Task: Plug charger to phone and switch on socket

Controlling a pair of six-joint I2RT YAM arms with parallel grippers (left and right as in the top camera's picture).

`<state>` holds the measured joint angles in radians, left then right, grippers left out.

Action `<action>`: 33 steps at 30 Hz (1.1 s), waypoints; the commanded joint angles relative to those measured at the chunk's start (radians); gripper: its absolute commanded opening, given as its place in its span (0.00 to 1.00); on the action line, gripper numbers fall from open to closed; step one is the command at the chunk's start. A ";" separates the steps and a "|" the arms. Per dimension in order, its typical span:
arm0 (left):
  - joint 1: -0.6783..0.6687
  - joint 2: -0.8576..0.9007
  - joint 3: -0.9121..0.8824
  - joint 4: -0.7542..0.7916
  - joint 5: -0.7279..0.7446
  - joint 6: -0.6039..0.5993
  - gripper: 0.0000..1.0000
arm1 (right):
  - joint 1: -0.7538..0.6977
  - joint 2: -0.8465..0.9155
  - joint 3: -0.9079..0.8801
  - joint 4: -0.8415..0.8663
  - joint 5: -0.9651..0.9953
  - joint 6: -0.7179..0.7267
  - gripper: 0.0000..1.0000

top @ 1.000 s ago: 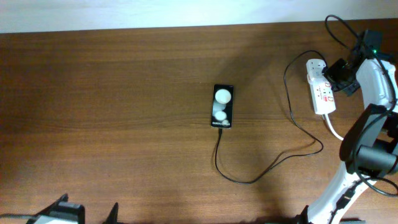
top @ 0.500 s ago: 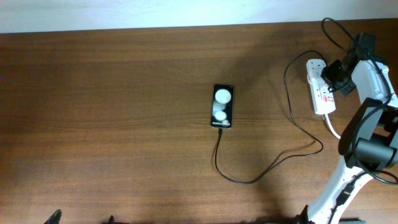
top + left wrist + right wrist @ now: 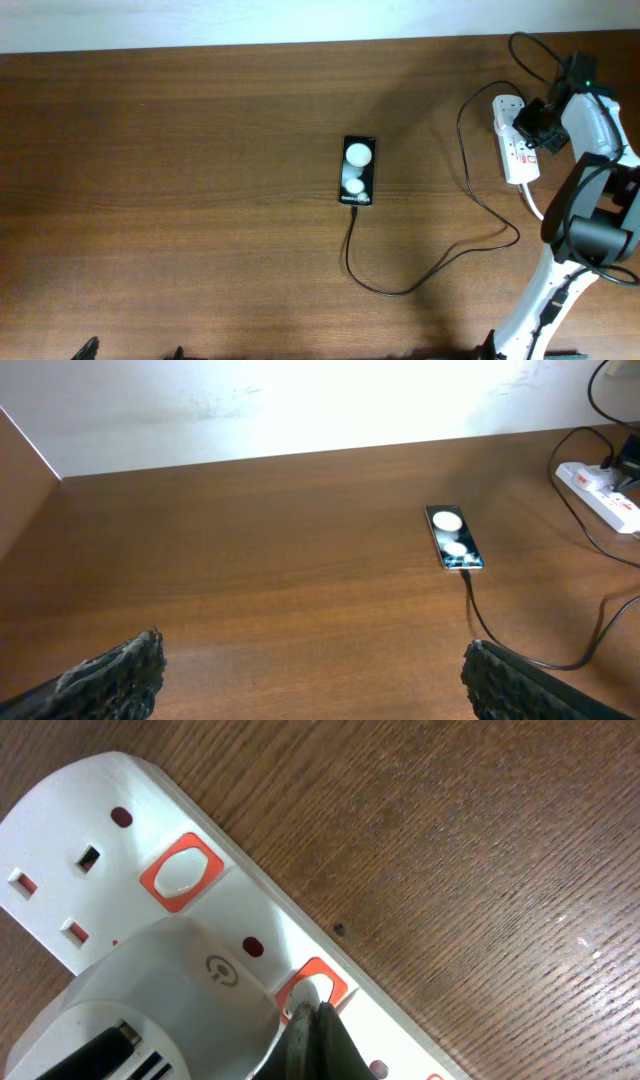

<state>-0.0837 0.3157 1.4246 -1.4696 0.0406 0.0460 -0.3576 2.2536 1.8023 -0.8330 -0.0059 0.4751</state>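
Observation:
The black phone [image 3: 358,170] with two white round marks lies mid-table; it also shows in the left wrist view [image 3: 453,538]. The thin black charger cable [image 3: 420,280] runs from the phone's near end in a loop to the white power strip [image 3: 518,150] at the far right. My right gripper [image 3: 533,125] is shut, its closed fingertips [image 3: 312,1015] touching a white switch framed in orange-red on the strip [image 3: 200,910], beside a white adapter [image 3: 150,1010]. My left gripper [image 3: 310,670] is open and empty, high over the table's near edge.
The strip's thick white cord [image 3: 535,205] runs toward the right arm's base. A white wall [image 3: 300,410] borders the table's far edge. Bare wood [image 3: 180,180] spreads left of the phone.
The right gripper has shifted slightly down and left along the strip's far end. The left gripper has moved almost out of the overhead view's bottom edge. Phone and cable have not moved.

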 commanded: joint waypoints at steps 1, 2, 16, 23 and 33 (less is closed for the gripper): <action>0.005 -0.011 0.000 0.003 -0.004 0.015 0.99 | -0.009 0.041 0.127 -0.067 -0.071 -0.008 0.04; 0.005 -0.011 0.000 0.003 -0.004 0.015 0.99 | -0.022 0.041 0.134 -0.071 -0.063 -0.008 0.04; 0.005 -0.011 0.000 0.003 -0.004 0.015 0.99 | -0.053 0.044 0.132 -0.110 -0.123 -0.008 0.04; 0.005 -0.011 0.000 0.003 -0.004 0.015 0.99 | -0.022 0.059 0.131 -0.095 -0.137 -0.007 0.04; 0.005 -0.011 0.000 0.003 -0.004 0.015 0.99 | 0.003 0.142 0.202 -0.146 -0.141 0.000 0.04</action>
<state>-0.0837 0.3157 1.4246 -1.4700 0.0406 0.0463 -0.3775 2.3390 1.9602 -0.9730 -0.0757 0.4755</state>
